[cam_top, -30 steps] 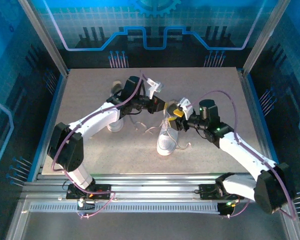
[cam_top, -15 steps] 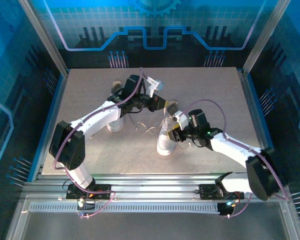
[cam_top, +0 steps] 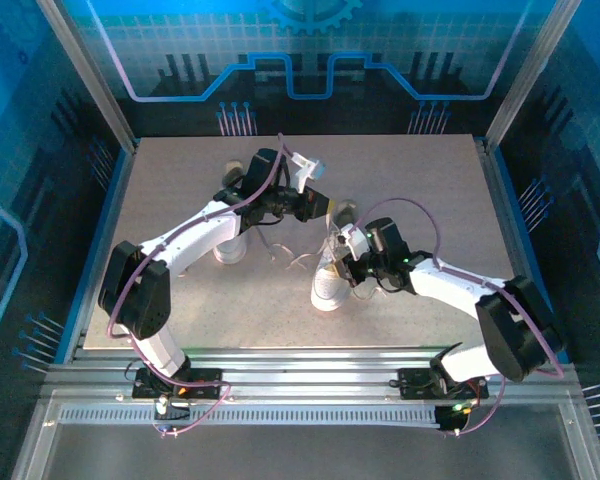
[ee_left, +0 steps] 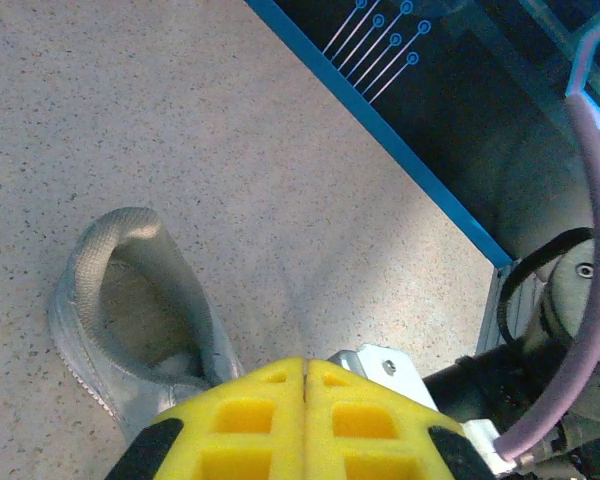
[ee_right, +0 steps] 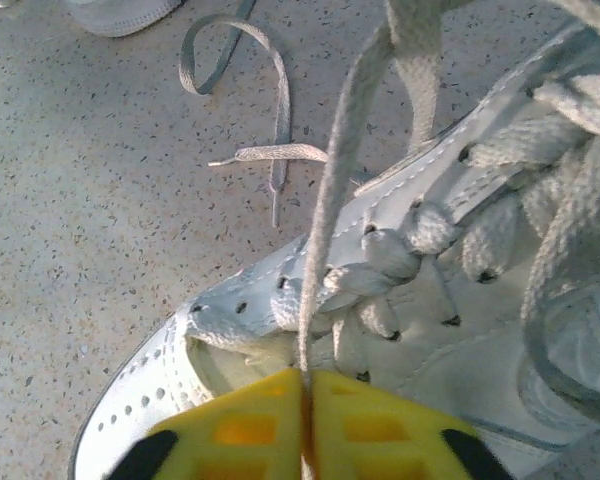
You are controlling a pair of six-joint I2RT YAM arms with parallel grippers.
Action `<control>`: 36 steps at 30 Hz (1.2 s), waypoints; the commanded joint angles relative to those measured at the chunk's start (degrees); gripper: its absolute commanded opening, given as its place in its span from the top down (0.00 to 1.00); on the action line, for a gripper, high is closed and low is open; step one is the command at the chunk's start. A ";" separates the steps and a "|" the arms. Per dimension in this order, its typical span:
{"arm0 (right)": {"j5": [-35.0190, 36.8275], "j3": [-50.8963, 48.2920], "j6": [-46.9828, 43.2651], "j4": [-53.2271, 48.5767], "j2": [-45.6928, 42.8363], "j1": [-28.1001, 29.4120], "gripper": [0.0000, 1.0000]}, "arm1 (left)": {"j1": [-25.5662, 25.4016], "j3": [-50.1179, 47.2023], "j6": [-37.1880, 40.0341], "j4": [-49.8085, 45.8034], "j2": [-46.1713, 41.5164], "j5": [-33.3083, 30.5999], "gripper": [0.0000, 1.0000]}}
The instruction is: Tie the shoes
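Low in the right wrist view, find right gripper (ee_right: 305, 420) with yellow pads pressed together on one lace strand (ee_right: 332, 200), drawn taut up from the eyelets of the near shoe (ee_right: 250, 310). Compare one second back: stood well open and higher over that shoe; now sits low over its lacing at centre of the top view, clamped. Read as a grasp just made. No bow formed yet, so judge the tying mostly ahead. Note loose lace end (ee_right: 265, 155) curled on the table (ee_right: 70, 260) at upper left of the wrist view, free to pick up. Watch the crowded cross-lacing just beside the pinch: likely snag on any pull. Higher in the top view, see left gripper (cam_top: 320, 208) pressed together near the shoe's heel, a lace strand held between its pads. Log second shoe (cam_top: 230, 250) at left under the left arm, not being worked.
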 commanded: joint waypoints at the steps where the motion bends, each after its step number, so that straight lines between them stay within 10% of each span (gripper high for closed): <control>1: 1.11 -0.89 -0.27 -4.28 -4.55 0.63 0.95 | 0.58 2.02 -0.81 -0.19 1.20 1.45 1.00; 13: 2.18 -1.38 1.92 -12.36 -14.66 0.51 1.00 | 1.05 1.79 -0.13 -0.28 1.26 1.20 1.00; 36: 6.84 6.45 12.00 -27.91 -6.32 -5.83 1.00 | 3.35 -0.46 1.44 0.49 0.39 1.72 1.00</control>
